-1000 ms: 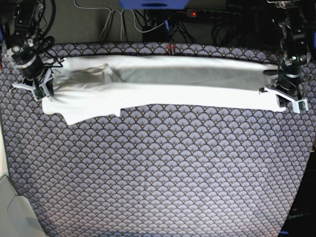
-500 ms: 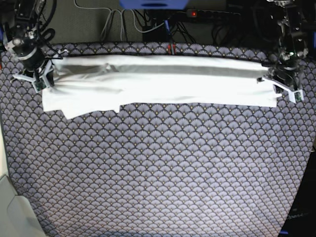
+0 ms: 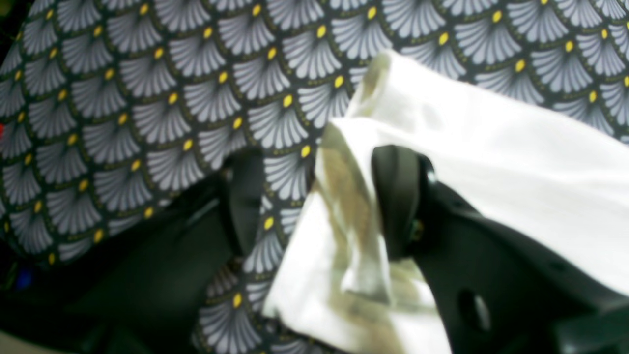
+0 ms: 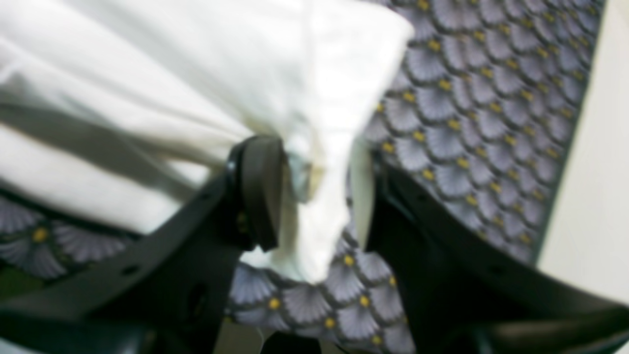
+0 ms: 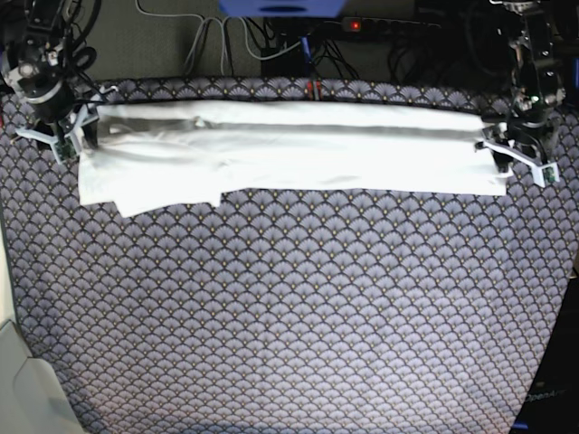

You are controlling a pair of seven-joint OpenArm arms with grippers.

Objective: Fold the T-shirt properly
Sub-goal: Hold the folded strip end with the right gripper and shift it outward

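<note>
The white T-shirt (image 5: pixel 289 149) lies as a long, narrow folded strip across the far side of the table, plain side up. My left gripper (image 5: pixel 520 163) is at its right end. In the left wrist view the left gripper (image 3: pixel 319 201) is open, and the T-shirt (image 3: pixel 516 162) corner lies loose between its black fingers (image 3: pixel 398 201). My right gripper (image 5: pixel 65 145) is at the strip's left end. Up close the right gripper (image 4: pixel 322 196) is open too, with a slack fold of the T-shirt (image 4: pixel 196 59) draped between the jaws, unpinched.
A tablecloth (image 5: pixel 289 316) with a grey fan pattern covers the table. Cables and a power strip (image 5: pixel 362 25) lie behind the far edge. A pale surface (image 5: pixel 18 380) borders the table at the near left.
Both grippers carried the shirt's upper edge toward the far side, laid it down and then opened, letting go of the cloth. The strip now lies flatter and straighter.
</note>
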